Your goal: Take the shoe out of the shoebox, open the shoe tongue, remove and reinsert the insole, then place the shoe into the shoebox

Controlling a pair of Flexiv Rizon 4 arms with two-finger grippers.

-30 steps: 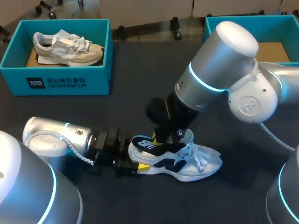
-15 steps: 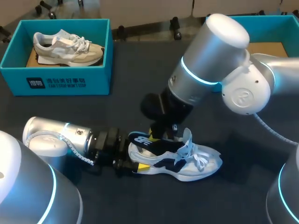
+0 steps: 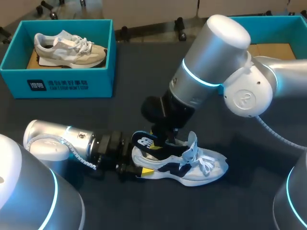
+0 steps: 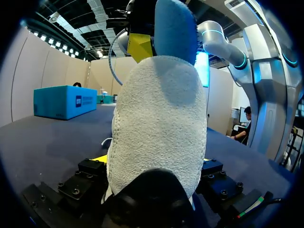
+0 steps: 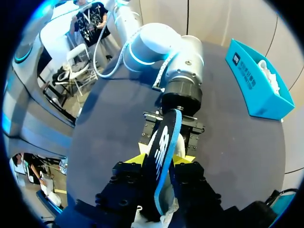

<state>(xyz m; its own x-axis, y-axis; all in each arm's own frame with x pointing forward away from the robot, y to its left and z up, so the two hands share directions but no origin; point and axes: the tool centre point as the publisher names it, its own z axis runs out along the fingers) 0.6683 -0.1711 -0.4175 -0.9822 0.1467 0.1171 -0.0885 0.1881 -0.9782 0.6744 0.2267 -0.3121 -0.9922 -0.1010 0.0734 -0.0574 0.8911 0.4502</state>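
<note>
At lower centre of the frame, the shoe [image 3: 189,168] lies on the bench [image 3: 144,91], its heel clamped in our left gripper [image 3: 139,165]. Our right gripper [image 3: 164,139] pinches the insole [image 3: 145,142], half out (its toe end hidden inside). If that end snags, we judge the pull could drag the shoe loose, or the insole could slip free.

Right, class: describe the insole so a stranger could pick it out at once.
On the dark table, find the white-and-navy shoe lying near the front. Sticking up from its opening, pinched in the right gripper, is the insole: a flat navy strip with a blue edge, unlike the shoe's white fabric.
</note>
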